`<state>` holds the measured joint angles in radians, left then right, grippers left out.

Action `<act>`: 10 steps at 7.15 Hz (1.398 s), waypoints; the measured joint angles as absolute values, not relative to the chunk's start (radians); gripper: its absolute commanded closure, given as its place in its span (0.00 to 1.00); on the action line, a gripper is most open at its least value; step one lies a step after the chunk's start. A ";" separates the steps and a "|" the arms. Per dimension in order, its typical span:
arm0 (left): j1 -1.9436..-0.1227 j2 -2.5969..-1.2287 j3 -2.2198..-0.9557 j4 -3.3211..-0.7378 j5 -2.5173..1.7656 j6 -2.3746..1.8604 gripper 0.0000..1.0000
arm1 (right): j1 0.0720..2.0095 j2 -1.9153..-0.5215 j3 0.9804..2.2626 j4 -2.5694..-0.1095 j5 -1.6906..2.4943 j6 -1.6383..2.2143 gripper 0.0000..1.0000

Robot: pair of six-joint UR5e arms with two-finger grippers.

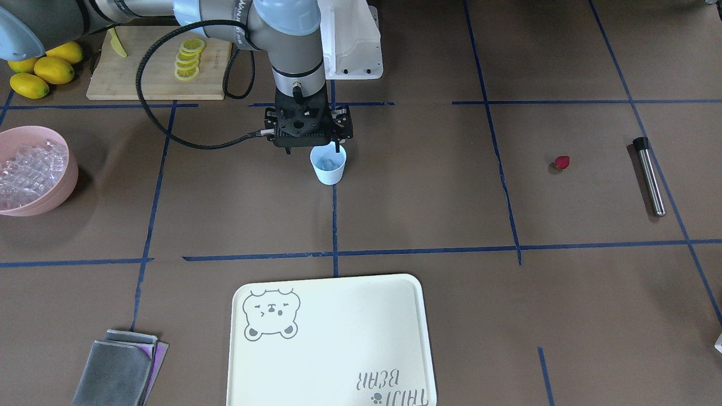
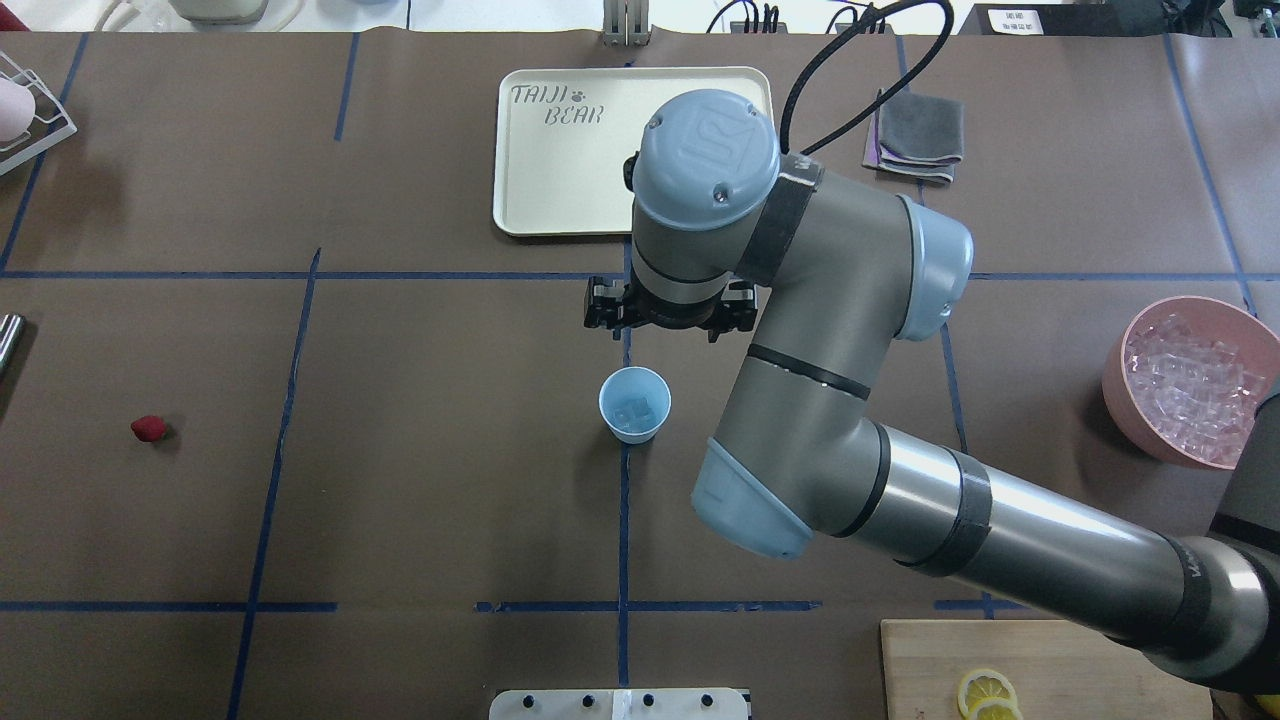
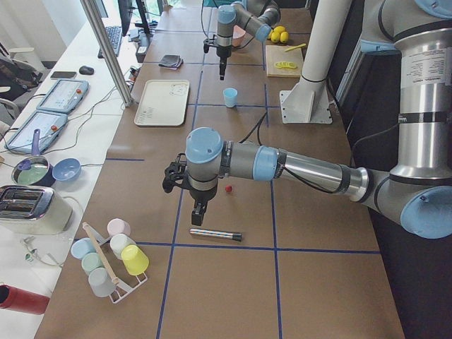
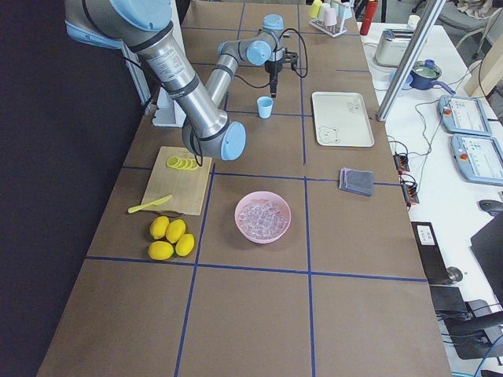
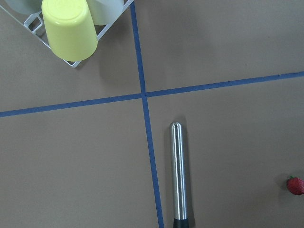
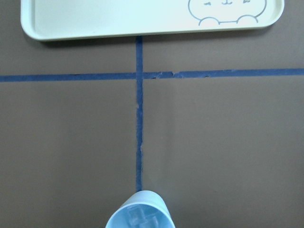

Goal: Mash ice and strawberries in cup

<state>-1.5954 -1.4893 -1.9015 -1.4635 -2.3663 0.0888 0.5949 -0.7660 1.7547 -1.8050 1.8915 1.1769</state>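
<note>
The pale blue cup (image 1: 328, 164) stands mid-table on a tape line, with ice cubes (image 2: 634, 410) inside; it also shows in the right wrist view (image 6: 139, 211). My right gripper (image 1: 313, 150) hangs just above and behind the cup's rim with its jaws apart and empty. One strawberry (image 1: 562, 163) lies alone on the mat far to my left and shows in the left wrist view (image 5: 295, 185). My left gripper (image 3: 200, 212) hovers near the strawberry (image 3: 229, 188) and a metal rod (image 5: 178, 175). It is open.
A pink bowl (image 1: 62, 186) full of ice sits at my far right. A cutting board (image 1: 146, 67) with lemon slices and whole lemons (image 1: 42, 70) lies near the right base. A cream tray (image 1: 330, 338), a folded cloth (image 1: 118, 372) and a cup rack (image 3: 109, 261) are across the table.
</note>
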 measured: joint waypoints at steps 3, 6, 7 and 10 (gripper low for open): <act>-1.416 -1.467 -2.032 -1.564 -2.359 -0.241 0.02 | 0.767 -0.927 1.889 -1.826 1.924 0.972 0.01; -1.143 -1.392 -2.063 -1.902 -2.212 -0.733 0.05 | 0.998 -1.092 1.923 -1.826 2.077 0.693 0.01; -1.049 -1.387 -2.059 -1.960 -2.130 -0.849 0.05 | 1.069 -1.144 1.924 -1.818 2.120 0.587 0.01; -0.867 -1.388 -1.958 -2.139 -1.952 -1.038 0.05 | 1.300 -1.302 1.897 -1.812 2.224 0.212 0.01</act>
<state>-0.8665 -1.3883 -1.9575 -2.1387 -1.9520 -1.0375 1.2997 -1.3015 1.8969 -1.8115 2.2240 0.2123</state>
